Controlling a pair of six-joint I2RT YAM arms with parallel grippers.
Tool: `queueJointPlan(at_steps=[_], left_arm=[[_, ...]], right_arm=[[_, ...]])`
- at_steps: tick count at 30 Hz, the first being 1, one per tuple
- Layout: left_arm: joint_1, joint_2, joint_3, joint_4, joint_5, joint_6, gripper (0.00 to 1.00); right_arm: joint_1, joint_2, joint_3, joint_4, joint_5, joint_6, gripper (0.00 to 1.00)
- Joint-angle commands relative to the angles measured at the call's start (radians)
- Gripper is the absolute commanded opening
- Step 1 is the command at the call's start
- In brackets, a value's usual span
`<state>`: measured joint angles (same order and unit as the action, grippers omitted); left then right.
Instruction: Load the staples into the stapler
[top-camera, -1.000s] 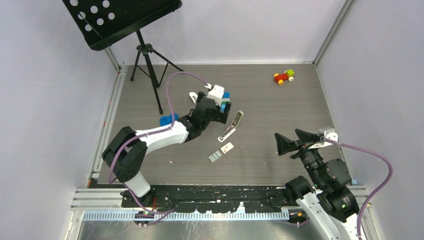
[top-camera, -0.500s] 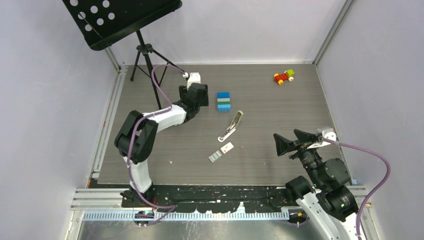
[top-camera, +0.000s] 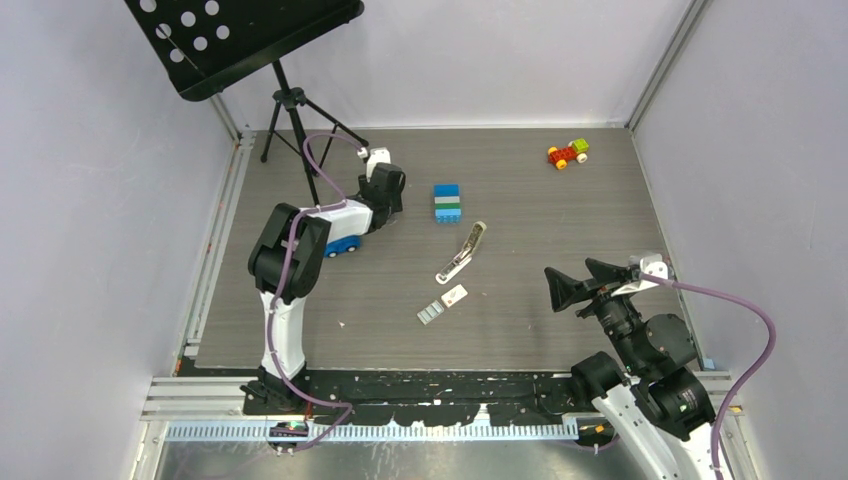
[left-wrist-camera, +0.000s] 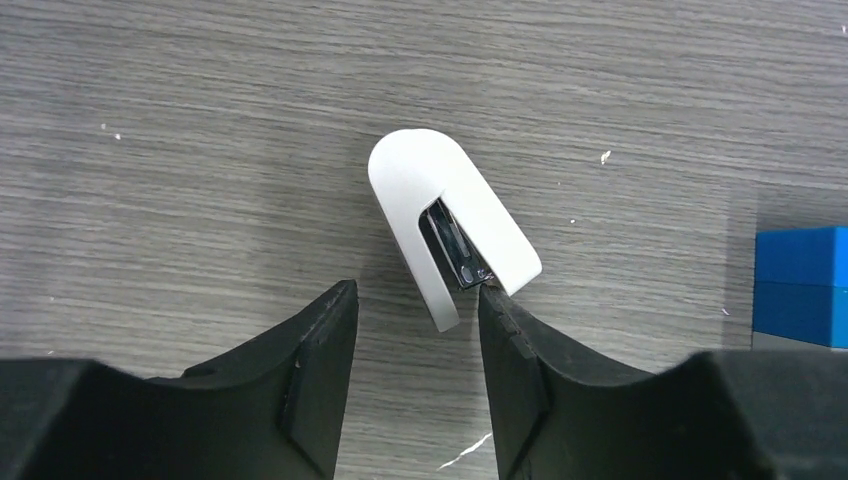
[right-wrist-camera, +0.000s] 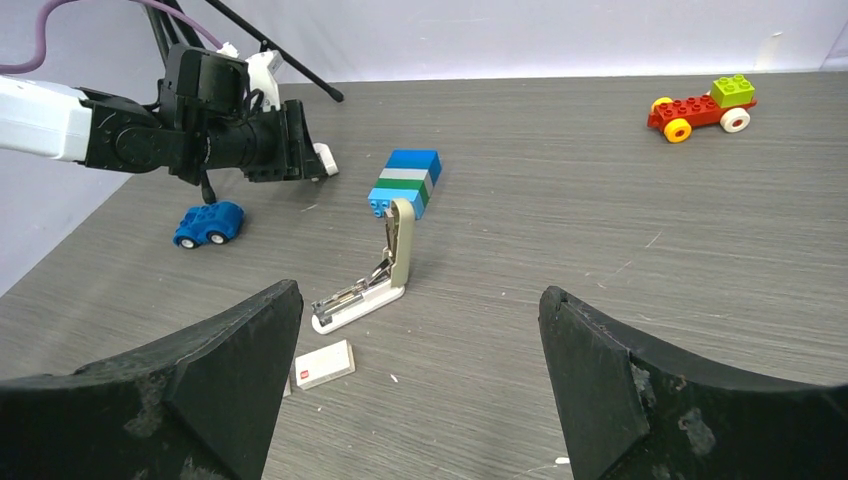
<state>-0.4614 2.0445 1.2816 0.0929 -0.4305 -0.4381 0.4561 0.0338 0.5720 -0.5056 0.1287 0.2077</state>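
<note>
Sitting near the middle of the desk (top-camera: 560, 210), the stapler (top-camera: 462, 252) is flipped open. The staples (top-camera: 430, 313) lie flat just beside it, toward the near edge, by a little white box (top-camera: 454, 294). The left claw (left-wrist-camera: 415, 292), off toward the far edge, has its fingers apart at the end of a small white clip (left-wrist-camera: 450, 225). The right claw (right-wrist-camera: 418, 292) gapes wide, holding nothing.

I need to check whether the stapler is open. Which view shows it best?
Right wrist: the stapler is large and side-on, top hinged up off its base. Top external shows the stapler small; left wrist misses it.
</note>
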Motion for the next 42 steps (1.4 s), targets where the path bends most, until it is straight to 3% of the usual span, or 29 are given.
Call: queueJointPlan(at_steps=[1,6,13,24,35,42], left_arm=[[0.014,0.020,0.042,0.019,0.024,-0.004,0.46],[0.018,0.024,0.037,0.025,0.049,0.005,0.32],[0.018,-0.039,-0.018,0.043,0.081,0.016,0.00],[0.009,-0.265,-0.180,0.015,0.166,0.049,0.00],[-0.132,-0.558,-0.352,-0.011,0.169,0.316,0.00],[-0.246,-0.703,-0.409,-0.063,0.243,0.494,0.00]], right_arm=[[-0.002,0.026,-0.001,0.022,-0.007,-0.020,0.92],[-0.003,0.036,0.000,0.021,-0.008,-0.022,0.92],[-0.002,0.041,0.000,0.021,-0.010,-0.022,0.92],[-0.002,0.088,0.023,0.022,-0.039,-0.003,0.92],[-0.002,0.345,0.114,-0.006,-0.205,0.113,0.91],[-0.002,0.541,0.180,-0.012,-0.359,0.147,0.88]])
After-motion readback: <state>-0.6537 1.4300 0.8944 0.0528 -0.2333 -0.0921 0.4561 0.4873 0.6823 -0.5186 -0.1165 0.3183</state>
